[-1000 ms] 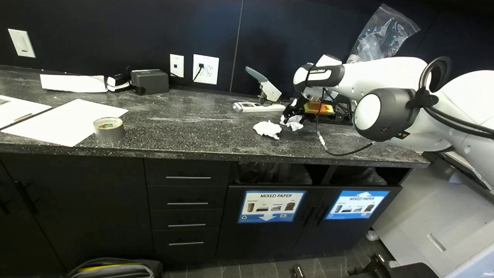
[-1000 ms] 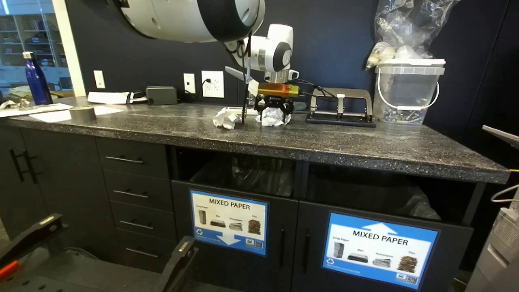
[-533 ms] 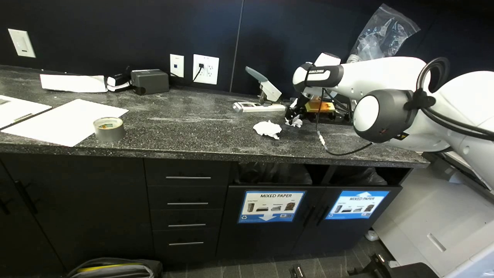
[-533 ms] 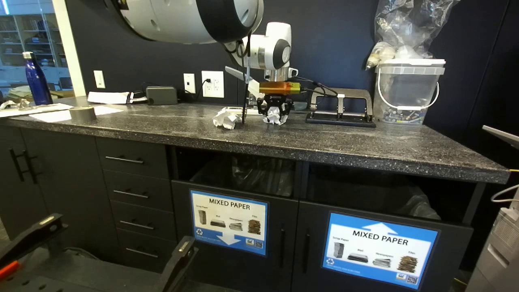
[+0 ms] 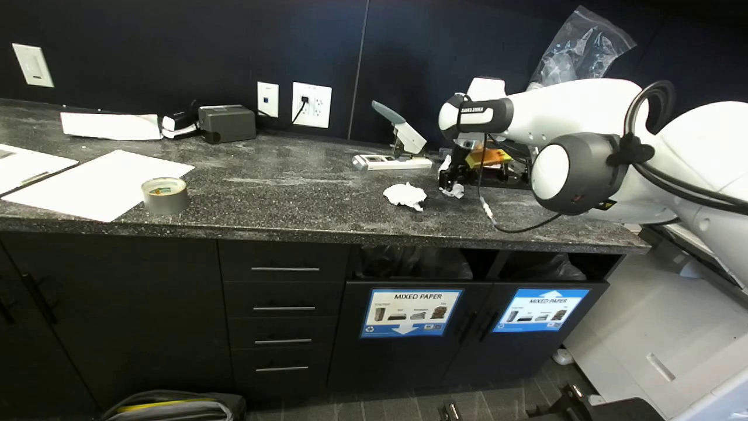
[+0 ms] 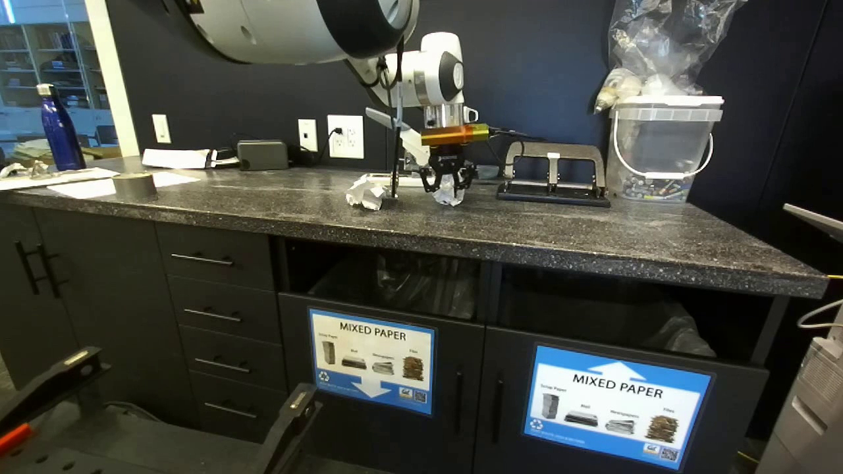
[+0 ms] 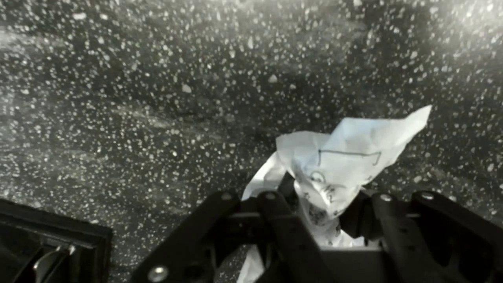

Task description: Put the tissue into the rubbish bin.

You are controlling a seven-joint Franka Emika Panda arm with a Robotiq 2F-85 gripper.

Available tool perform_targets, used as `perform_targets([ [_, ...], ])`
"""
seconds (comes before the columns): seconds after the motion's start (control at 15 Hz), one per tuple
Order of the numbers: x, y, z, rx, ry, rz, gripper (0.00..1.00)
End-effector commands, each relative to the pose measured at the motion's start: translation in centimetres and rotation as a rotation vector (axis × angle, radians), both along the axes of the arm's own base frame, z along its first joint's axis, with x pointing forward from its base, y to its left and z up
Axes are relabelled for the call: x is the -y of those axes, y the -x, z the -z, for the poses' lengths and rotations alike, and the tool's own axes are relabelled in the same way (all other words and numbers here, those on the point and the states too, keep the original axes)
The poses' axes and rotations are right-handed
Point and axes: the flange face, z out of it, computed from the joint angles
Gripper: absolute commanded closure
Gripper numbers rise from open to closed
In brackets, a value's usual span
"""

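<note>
The hand point(image 7: 323, 198) has a crumpled tissue point(image 7: 349, 157) nipped in its grip, down low at the tabletop point(image 5: 280, 202).
Its fingers point(image 7: 359, 214) are drawn in close, with only the crumpled tissue between them; the part poking out past the tips carries thin dark lines, and from here I can't tell whether its bottom edge touches the surface. A second crumpled tissue point(image 5: 405, 195) lies near the hand on the tabletop, apart from it. Nearer the wall point(image 5: 175, 47) stands a stapler point(image 5: 412, 140) with its arm up, and a hole punch point(image 6: 573, 153) sits just beside a clear bucket point(image 6: 658, 148). Under the tabletop's front edge, a dark bin liner point(image 5: 415, 262) shows above a MIXED PAPER sign point(image 5: 412, 313).
</note>
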Motion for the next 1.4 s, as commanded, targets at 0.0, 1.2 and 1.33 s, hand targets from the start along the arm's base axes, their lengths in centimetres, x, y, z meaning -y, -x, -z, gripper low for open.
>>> perform_targets([
  [0.0,-1.0,1.0,0.7,-0.124,0.06,-0.056,0.85],
  [1.2,-3.1,8.6,-0.1,-0.494,-0.064,-0.216,0.85],
  [1.33,-2.9,9.1,-0.1,-0.457,-0.059,-0.21,0.85],
])
